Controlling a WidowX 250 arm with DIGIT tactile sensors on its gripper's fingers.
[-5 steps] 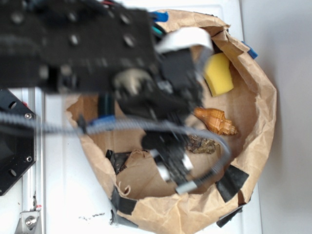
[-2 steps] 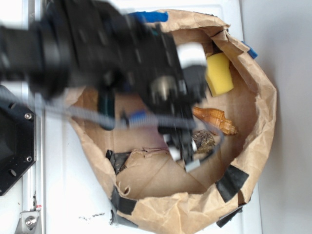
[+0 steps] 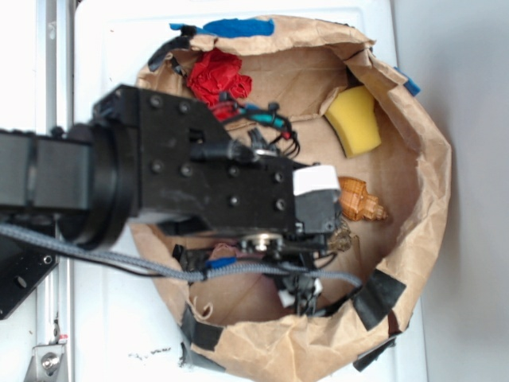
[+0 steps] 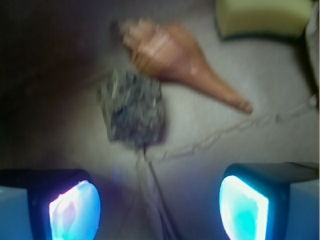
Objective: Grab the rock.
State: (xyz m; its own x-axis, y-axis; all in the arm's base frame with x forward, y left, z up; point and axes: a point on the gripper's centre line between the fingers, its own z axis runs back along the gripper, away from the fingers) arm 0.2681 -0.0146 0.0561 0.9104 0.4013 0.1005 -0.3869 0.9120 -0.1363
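Nothing grabbed yet: my gripper (image 4: 160, 202) hangs wide open and empty.
Lumpy dark grey stone (image 4: 134, 110) lies ahead of the fingers (image 4: 75, 205), touching the orange-brown spiral seashell (image 4: 175, 62); approach and closing remain.

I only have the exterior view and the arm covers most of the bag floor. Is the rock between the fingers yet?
Observer: No. In the wrist view the gripper is open and empty, and the rock lies beyond the fingertips.
Operator: Is it centred in the gap?
Observer: Not quite. It sits towards the left of the wrist picture, nearer that side's finger.
Operator: Anything crowding it?
Observer: The seashell lies right against the rock's far side. They seem to touch, though the picture is blurred.
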